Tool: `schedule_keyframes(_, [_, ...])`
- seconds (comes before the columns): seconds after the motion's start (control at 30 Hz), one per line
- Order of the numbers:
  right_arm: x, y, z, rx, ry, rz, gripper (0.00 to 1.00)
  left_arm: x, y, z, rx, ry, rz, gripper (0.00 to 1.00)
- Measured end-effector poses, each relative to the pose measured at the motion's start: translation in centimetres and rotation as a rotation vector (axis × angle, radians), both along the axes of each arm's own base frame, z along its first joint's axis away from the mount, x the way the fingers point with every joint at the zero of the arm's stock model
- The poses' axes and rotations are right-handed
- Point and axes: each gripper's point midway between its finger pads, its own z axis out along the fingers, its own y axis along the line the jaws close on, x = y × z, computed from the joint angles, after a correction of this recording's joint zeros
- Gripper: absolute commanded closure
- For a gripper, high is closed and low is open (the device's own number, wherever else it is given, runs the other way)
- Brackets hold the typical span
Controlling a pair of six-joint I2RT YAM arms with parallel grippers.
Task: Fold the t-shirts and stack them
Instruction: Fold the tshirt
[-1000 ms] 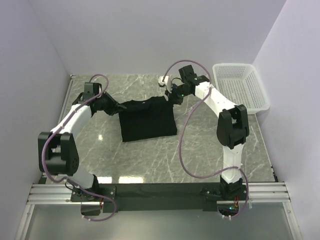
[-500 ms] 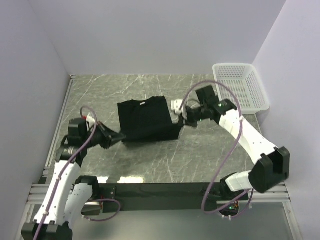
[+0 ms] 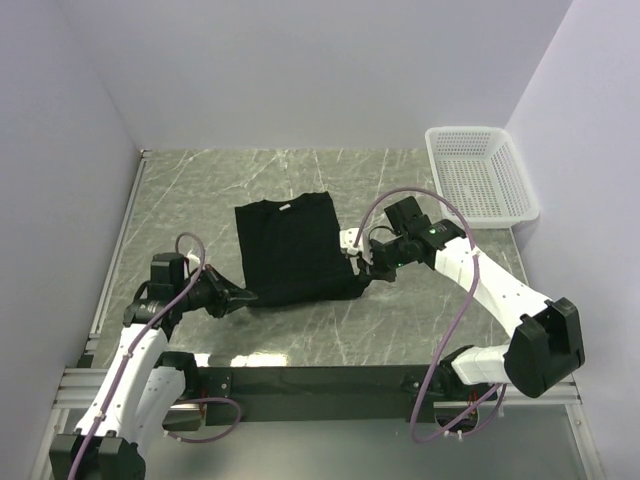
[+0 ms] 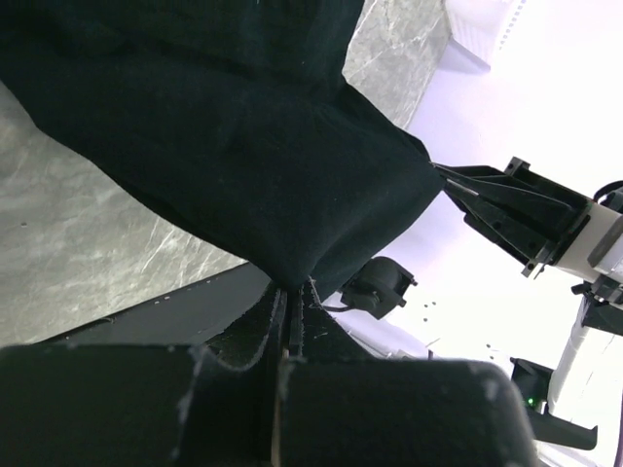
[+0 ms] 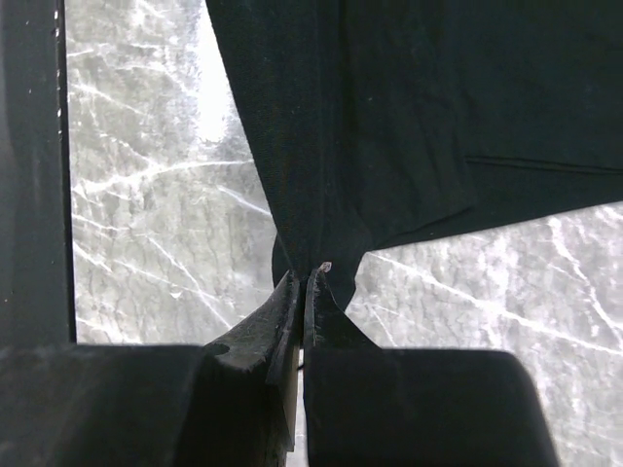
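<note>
The t-shirt (image 3: pixel 290 250) lies on the table (image 3: pixel 400 320) between left hand (image 3: pixel 243 297) and right hand (image 3: pixel 357 262), basket (image 3: pixel 480 170) far right.

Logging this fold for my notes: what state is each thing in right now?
t-shirt, folded narrow, on the table, near corners pinched.
left gripper, jaws shut on t-shirt's near-left corner.
right gripper, jaws shut on t-shirt's near-right corner.
basket, upright, nothing in it.

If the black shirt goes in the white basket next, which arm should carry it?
Probably the right. The right gripper pinches one near corner of the t-shirt, and the basket sits on its side. The left gripper holds the corner farthest from it.
</note>
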Motion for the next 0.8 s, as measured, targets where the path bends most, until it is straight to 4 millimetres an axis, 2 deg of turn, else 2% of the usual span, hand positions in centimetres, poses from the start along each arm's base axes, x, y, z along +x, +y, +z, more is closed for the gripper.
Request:
schedule_keyframes(0.17, [1.0,0.4,1.7,0.019,-0.038,-0.009,1.00,1.0,-0.1,0.8,0.005,-0.025,-0.012,0.99])
schedule_keyframes(0.3, [1.9,0.9,3.4,0.039,-0.076,-0.018,1.00,2.6,-0.2,2.7,0.006,-0.082,-0.026,0.99])
schedule_keyframes(0.4, [2.3,1.0,3.9,0.045,-0.088,-0.023,1.00,4.0,-0.4,4.5,-0.005,-0.136,-0.036,0.99])
schedule_keyframes(0.5, [2.4,1.0,3.9,0.041,-0.084,-0.027,1.00,4.9,-0.6,5.3,-0.004,-0.164,-0.051,0.99])
schedule_keyframes(0.8, [2.9,1.1,2.9,0.022,-0.055,-0.039,1.00,5.1,-0.8,4.8,-0.014,-0.145,-0.073,0.99])
